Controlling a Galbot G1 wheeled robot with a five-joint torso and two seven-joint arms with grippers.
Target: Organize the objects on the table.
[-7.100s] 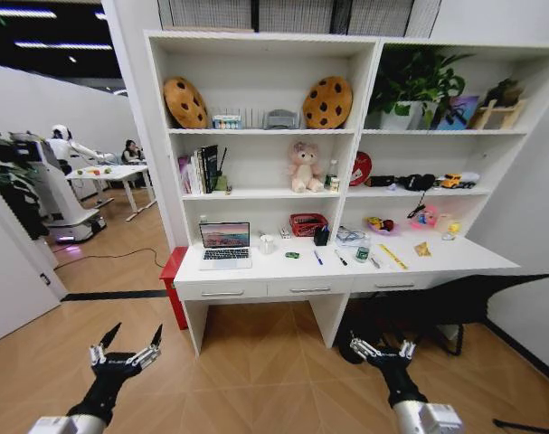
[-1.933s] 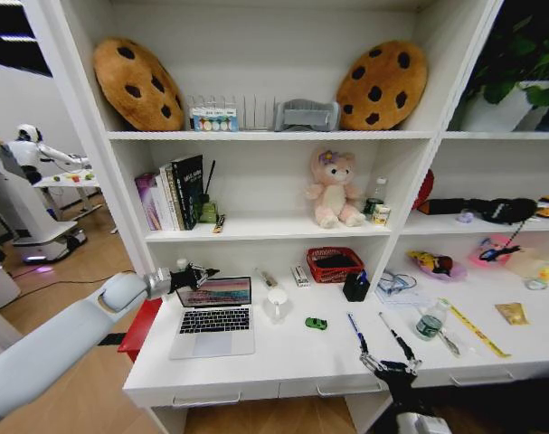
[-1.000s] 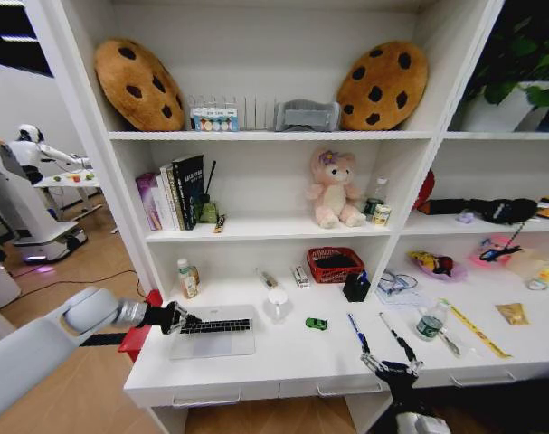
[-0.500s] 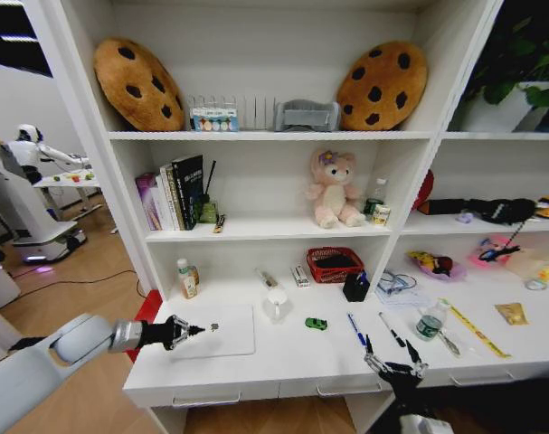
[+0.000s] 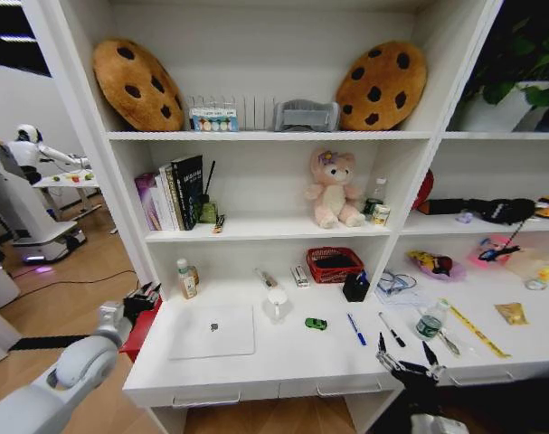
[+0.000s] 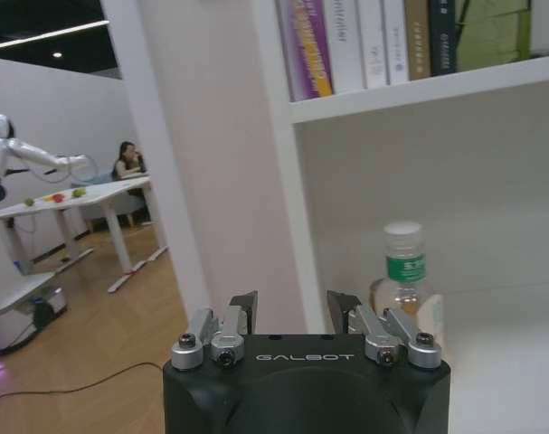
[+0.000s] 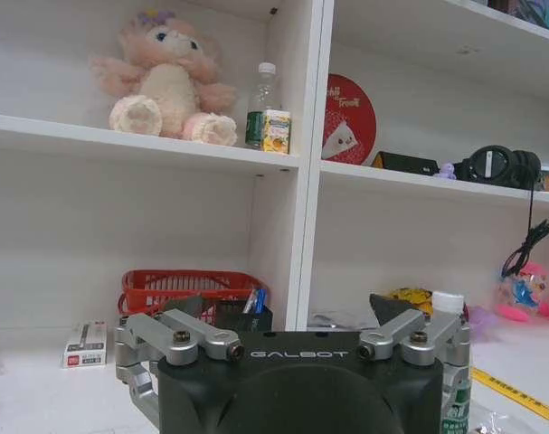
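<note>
The silver laptop (image 5: 212,331) lies closed at the desk's (image 5: 283,375) left end; thin, stiff, slippery, best lifted by its edges; left gripper (image 5: 140,298) beside it and right gripper (image 5: 408,360) at the front edge both gape empty.

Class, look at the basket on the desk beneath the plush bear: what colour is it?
The basket is red, with an open mesh wall. It shows best in the right wrist view.

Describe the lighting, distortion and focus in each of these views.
Head view: even indoor light, wide-angle bending of the shelving unit, soft shadow under the laptop. Left wrist view: left gripper close and dark, bottle slightly soft. Right wrist view: bright white shelves, plush bear a bit washed out.
</note>
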